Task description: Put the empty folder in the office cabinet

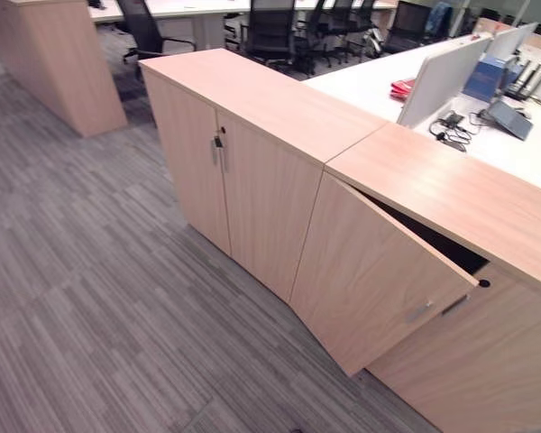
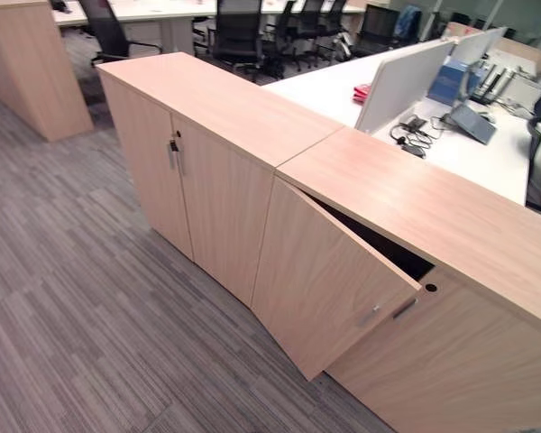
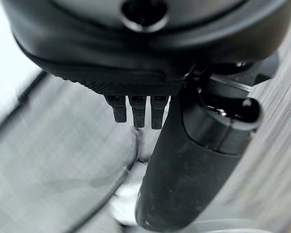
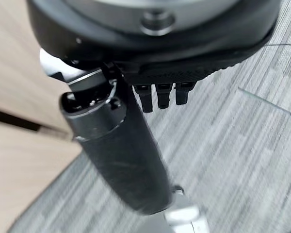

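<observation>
Both hands, left hand (image 3: 184,165) and right hand (image 4: 121,155), hang empty over carpet, fingers straight; cabinet door (image 1: 370,280) ajar.

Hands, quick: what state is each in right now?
Left hand: open, fingers relaxed, holding nothing.
Right hand: open, fingers relaxed, holding nothing.

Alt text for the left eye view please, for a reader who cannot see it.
A row of light wood office cabinets stands on grey striped carpet; the nearer cabinet's door hangs ajar over a dark interior, while the farther double doors are shut. Behind are white desks and black office chairs.
</observation>
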